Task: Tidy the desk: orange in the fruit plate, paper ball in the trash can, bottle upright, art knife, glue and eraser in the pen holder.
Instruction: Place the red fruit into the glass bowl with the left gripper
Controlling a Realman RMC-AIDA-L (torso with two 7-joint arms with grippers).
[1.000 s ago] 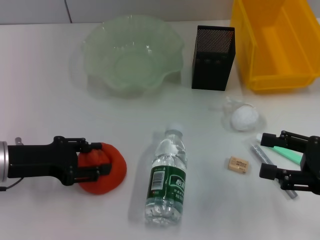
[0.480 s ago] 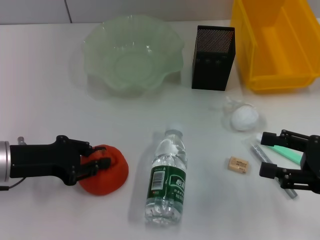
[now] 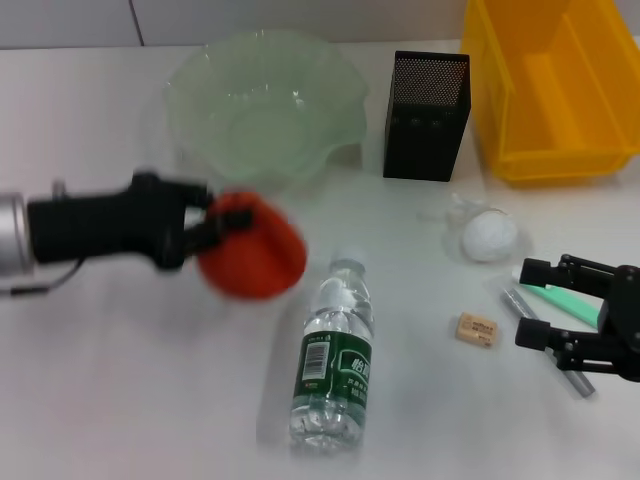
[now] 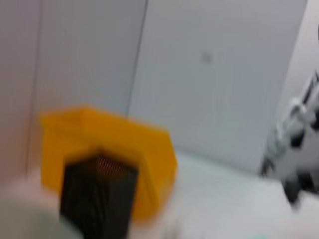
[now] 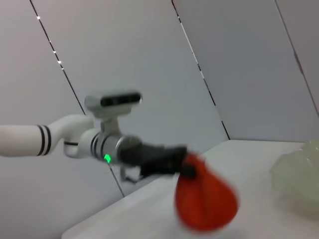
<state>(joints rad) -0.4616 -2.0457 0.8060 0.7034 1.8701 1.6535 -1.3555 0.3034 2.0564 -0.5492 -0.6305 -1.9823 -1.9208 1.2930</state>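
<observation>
My left gripper (image 3: 213, 224) is shut on the red-orange orange (image 3: 255, 252) and holds it in the air above the desk (image 3: 100, 390), just in front of the pale-green fruit plate (image 3: 196, 80). The right wrist view shows the same hold: left gripper (image 5: 185, 166), orange (image 5: 205, 200), plate (image 5: 299, 175). The bottle (image 3: 335, 355) lies on its side, cap toward the back. The paper ball (image 3: 490, 237) and the tan eraser (image 3: 477, 329) lie at the right. My right gripper (image 3: 532, 305) is open, well above a green item (image 3: 572, 300) and a grey stick (image 3: 524, 308).
The black mesh pen holder (image 3: 425, 115) stands right of the plate, with the yellow trash can (image 3: 490, 110) at the back right. Both also show in the left wrist view: pen holder (image 4: 97, 194), trash can (image 4: 114, 139).
My left gripper has closed on the orange, lifted it off the desk and carried it up and to the right toward the plate. The right arm has stayed in place.
</observation>
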